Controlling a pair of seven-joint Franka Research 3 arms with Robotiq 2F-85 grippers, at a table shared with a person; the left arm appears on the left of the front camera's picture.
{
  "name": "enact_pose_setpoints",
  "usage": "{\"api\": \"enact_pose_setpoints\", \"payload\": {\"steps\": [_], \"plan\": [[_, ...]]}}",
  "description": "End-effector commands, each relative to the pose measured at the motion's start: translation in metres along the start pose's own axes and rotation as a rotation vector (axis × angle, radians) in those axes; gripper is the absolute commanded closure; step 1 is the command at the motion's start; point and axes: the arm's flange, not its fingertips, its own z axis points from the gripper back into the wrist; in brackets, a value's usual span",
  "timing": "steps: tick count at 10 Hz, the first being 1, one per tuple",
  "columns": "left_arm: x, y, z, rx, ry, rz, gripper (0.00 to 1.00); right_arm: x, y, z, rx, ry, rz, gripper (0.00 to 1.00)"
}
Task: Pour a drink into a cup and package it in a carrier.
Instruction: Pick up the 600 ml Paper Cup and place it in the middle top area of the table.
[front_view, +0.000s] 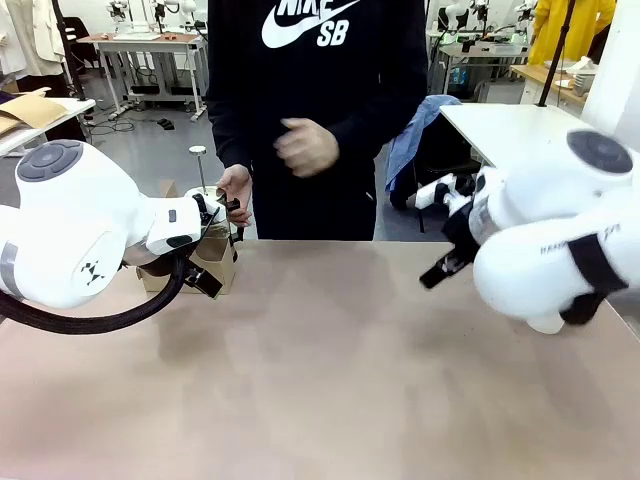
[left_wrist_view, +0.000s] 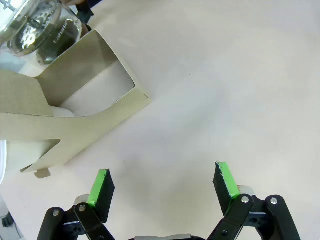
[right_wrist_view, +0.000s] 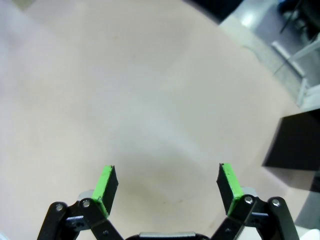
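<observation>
The brown cardboard carrier (left_wrist_view: 80, 125) lies at the upper left of the left wrist view, with its open slot facing me; I cannot tell whether the cup is in that slot. Just beyond it stands a clear glass jar holding the dark drink (left_wrist_view: 47, 37). My left gripper (left_wrist_view: 164, 184) hangs open over bare table beside the carrier. In the front view the carrier (front_view: 222, 265) peeks out behind my left arm, and the person's hand (front_view: 236, 190) rests at the jar's spot. My right gripper (right_wrist_view: 167, 185) is open above bare tabletop.
A black box (right_wrist_view: 295, 142) sits at the table's edge on the right of the right wrist view. The person stands at the far side, the other hand (front_view: 305, 147) raised at chest height. The tan table (front_view: 330, 380) stretches between my arms.
</observation>
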Motion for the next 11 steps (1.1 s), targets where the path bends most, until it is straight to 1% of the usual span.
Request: {"api": "enact_pose_setpoints", "payload": {"steps": [1,2,3,4,5,6,7,8,10,11], "plan": [[0.000,0.000,0.000,0.000,0.000,0.000,0.00,0.057,-0.048,0.062,0.017,-0.046,-0.023,0.00],[0.000,0.000,0.000,0.000,0.000,0.000,0.00,0.078,-0.074,0.089,0.048,-0.058,-0.035,0.00],[0.000,0.000,0.000,0.000,0.000,0.000,0.00,0.089,-0.101,0.117,0.089,-0.079,-0.037,0.00],[0.000,0.000,0.000,0.000,0.000,0.000,0.00,0.088,-0.135,0.144,0.155,-0.072,0.025,0.00],[0.000,0.000,0.000,0.000,0.000,0.000,0.00,0.079,-0.177,0.163,0.221,-0.081,0.055,0.00],[0.000,0.000,0.000,0.000,0.000,0.000,0.00,0.054,-0.221,0.174,0.327,-0.076,0.118,0.00],[0.000,0.000,0.000,0.000,0.000,0.000,0.00,0.027,-0.258,0.179,0.412,-0.137,0.120,0.00],[0.000,0.000,0.000,0.000,0.000,0.000,0.00,-0.004,-0.284,0.179,0.460,-0.219,0.138,0.00],[0.000,0.000,0.000,0.000,0.000,0.000,0.00,-0.072,-0.314,0.162,0.473,-0.398,0.244,0.00],[0.000,0.000,0.000,0.000,0.000,0.000,0.00,-0.100,-0.324,0.147,0.464,-0.465,0.277,0.00]]}}
